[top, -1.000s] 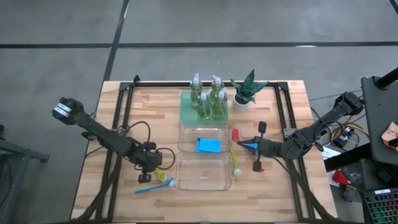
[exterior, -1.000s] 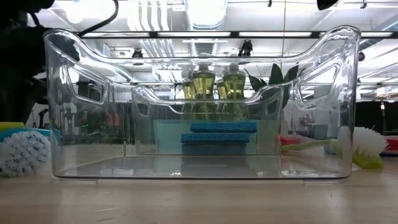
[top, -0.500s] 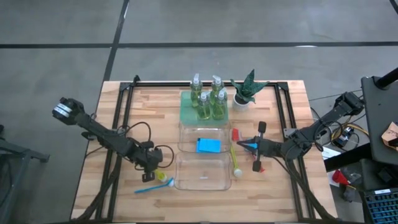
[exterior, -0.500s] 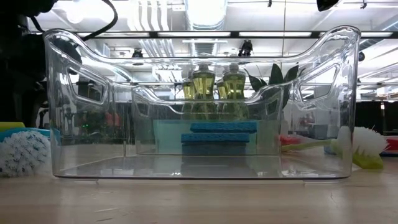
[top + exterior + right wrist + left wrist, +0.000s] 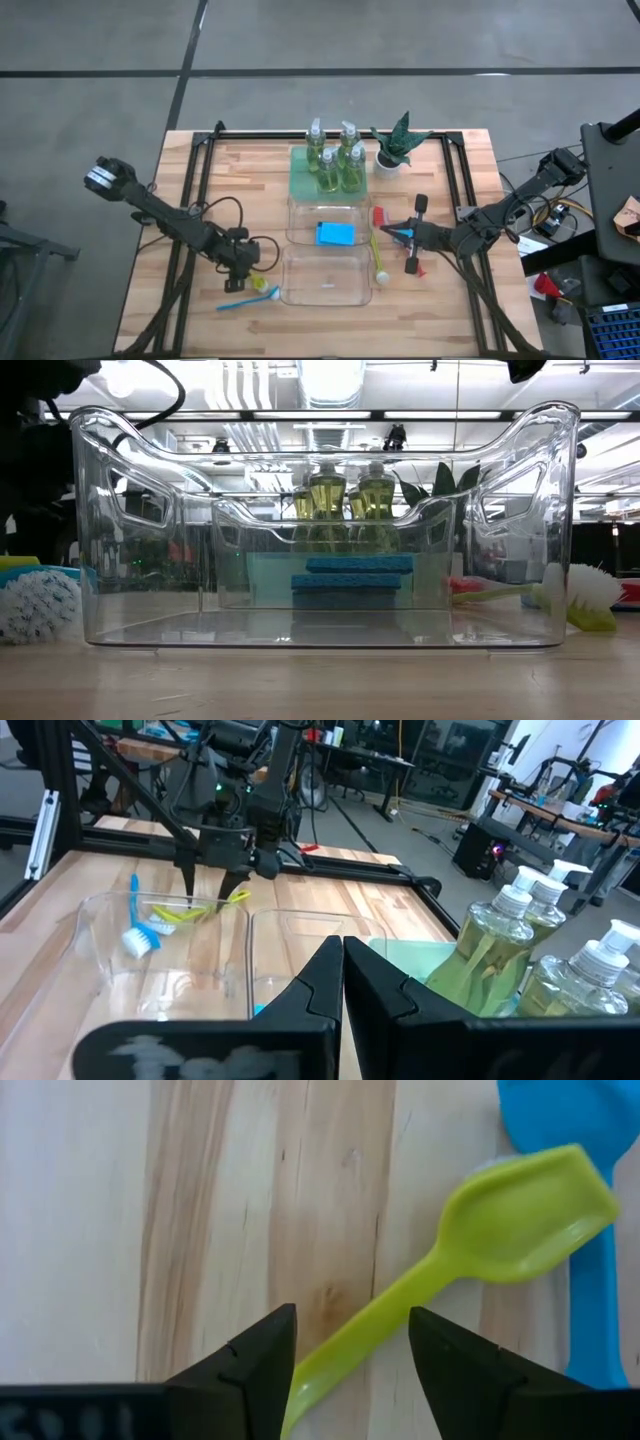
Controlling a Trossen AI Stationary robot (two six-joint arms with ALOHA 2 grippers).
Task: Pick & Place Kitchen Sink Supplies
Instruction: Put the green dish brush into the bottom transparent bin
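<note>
We see the left pincer (image 5: 247,268) low over the wooden counter (image 5: 190,310), near the left end of the front clear bin (image 5: 327,275). Its two fingers (image 5: 250,1365) are spread, and the handle of the yellow brush (image 5: 470,1255) passes between them, lying flat on the counter; we cannot tell if the fingers touch it. The blue brush (image 5: 570,1230) lies just beside the yellow one, and the head of the yellow one overlaps the blue one. In the high view both brushes lie outside the front bin, at its left front corner, with the white bristle head (image 5: 35,605) of the blue one towards the bin.

The right pincer (image 5: 398,233) hovers to the right of the two bins, pressed together and holding nothing. Near it, on the counter, lie another yellow brush (image 5: 378,256) with a white head and a red brush (image 5: 378,214).

Blue sponges (image 5: 335,234) lie in the back clear bin (image 5: 300,215). The four pump bottles (image 5: 335,158) of yellow-green liquid stand on the green tray (image 5: 298,180) behind the bins, and a small potted plant (image 5: 395,145) stands just to the right of the tray.
</note>
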